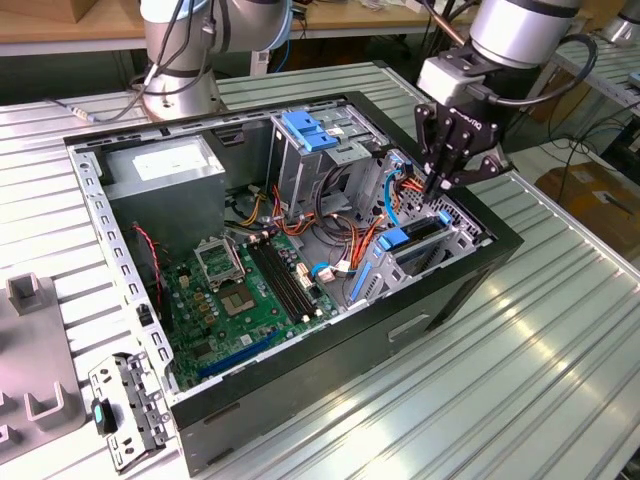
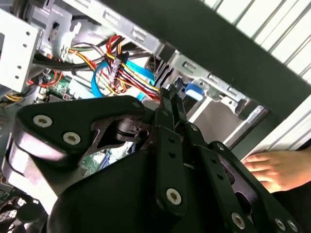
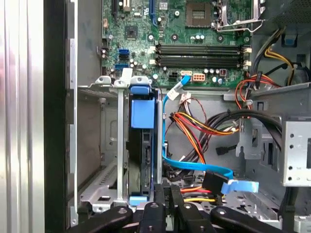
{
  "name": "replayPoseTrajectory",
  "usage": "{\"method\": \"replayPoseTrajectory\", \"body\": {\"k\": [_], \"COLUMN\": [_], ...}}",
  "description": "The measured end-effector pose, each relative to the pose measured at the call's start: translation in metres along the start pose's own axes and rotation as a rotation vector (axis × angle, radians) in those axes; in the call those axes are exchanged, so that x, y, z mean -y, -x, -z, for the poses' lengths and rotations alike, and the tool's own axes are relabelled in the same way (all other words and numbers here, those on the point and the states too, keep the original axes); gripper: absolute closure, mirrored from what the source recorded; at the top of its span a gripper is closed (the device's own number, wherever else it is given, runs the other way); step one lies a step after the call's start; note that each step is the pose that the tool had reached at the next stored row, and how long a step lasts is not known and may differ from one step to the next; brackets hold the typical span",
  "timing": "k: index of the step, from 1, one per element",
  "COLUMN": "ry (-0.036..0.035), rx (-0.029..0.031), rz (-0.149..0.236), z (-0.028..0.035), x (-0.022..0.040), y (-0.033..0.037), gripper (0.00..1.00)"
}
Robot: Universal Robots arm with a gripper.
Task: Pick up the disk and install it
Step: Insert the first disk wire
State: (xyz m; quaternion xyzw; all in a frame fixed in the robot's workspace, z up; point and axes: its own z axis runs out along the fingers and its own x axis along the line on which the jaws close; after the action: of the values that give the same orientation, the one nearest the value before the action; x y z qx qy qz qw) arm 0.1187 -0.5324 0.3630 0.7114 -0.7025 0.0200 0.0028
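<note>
The disk [image 1: 418, 236] stands on edge in the small metal bay at the exterior view's right end of the open computer case [image 1: 330, 365], its blue side rail facing up. In the first wrist view the disk [image 3: 143, 155] is seen edge-on, dark, with a blue rail tab above it, seated between the bay's metal walls. My gripper [image 1: 441, 185] hangs just above the bay, beside the disk's far end. Its black fingers [image 3: 161, 191] are nearly shut, which the second wrist view confirms for the gripper [image 2: 170, 97].
Inside the case lie a green motherboard [image 1: 245, 290], a grey power-supply box [image 1: 165, 170], a tall metal cage with a blue top [image 1: 305, 135] and bundled cables [image 3: 194, 126]. A person's hand [image 2: 277, 167] rests outside the case wall. A grey fixture [image 1: 30, 350] sits at the exterior view's left.
</note>
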Motion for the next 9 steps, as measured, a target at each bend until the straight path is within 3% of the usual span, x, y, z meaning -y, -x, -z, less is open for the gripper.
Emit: {"method": "replayPoseTrajectory", "body": {"k": [9], "ry": [-0.0007], "rx": [0.0000], "rz": [-0.003], "z": [-0.0027], "x": [-0.0036], "y": [-0.0025], "gripper": [0.84]}}
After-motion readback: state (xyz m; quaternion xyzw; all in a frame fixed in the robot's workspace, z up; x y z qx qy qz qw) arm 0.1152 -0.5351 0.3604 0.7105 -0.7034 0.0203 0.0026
